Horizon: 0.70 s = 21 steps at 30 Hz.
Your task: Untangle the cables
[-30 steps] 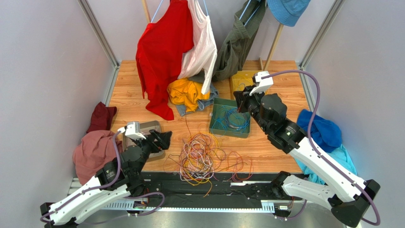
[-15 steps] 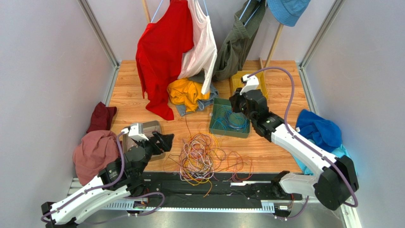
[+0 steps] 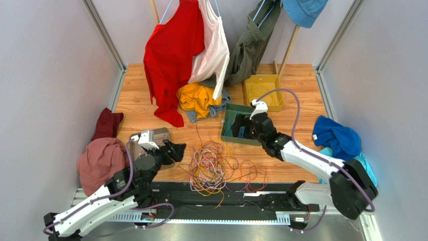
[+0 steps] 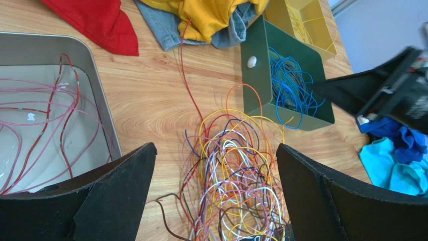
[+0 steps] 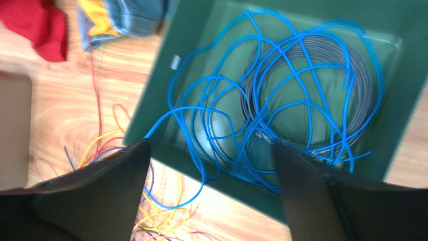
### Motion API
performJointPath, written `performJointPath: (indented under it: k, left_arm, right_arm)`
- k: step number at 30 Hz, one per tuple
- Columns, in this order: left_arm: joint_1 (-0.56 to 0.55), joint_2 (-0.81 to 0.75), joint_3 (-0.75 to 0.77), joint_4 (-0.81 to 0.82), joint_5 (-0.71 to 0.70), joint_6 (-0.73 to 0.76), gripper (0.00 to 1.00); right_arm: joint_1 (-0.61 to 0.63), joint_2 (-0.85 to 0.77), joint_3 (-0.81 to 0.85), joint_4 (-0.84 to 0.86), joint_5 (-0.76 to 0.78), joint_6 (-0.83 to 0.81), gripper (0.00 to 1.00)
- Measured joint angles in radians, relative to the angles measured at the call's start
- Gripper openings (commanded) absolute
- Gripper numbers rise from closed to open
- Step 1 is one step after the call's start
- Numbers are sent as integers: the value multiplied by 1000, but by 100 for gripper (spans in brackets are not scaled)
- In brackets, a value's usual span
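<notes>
- Main tangle of cables: a mixed mass of orange, yellow, white, purple and red strands lies on the table just on the near side of the green tray. A few loops reach the tray's near wall. I judge this to be the bulk of the work left, since the strands are heavily interlaced.
- Left arm: it reaches in low from the left of the green tray, wrist pointed at the tangle. The left gripper hovers to the left of the heap with fingers wide apart and nothing between them.
- Right arm: it is folded forward and pitched down over the green tray. The right gripper hangs above the tray's near wall, fingers spread and empty.
- Blue cables: sorted into the green tray, lying loosely over a dark coil. One blue strand trails over the near wall toward the tangle, so I read this colour as nearly done.
- Pink and red cables: a few lie in the grey tray, well to the left of the green tray.
- Yellow strands: a few lie in the yellow tray, just behind the green tray.
- Overall I put the task at well under half done.
</notes>
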Motion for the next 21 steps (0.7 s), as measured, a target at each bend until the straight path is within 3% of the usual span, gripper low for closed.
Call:
performJointPath:
  k: [5,10,17,21]
  left_arm:
    - [0,20,0,0,2,3,99]
    - [0,101,5,-21,-8,-14,99]
    - [0,262,62,-77,-24,-55,99]
    - [0,294,79,-85,-20,-66,99]
  right_arm:
    - [76,-191,4,-71,108,11,100]
    - [247,-388,-19,-103,229,22,100]
    - [445,-597,-223,-152,319,68,98]
    - [499,-708,-285,-204,341,73,98]
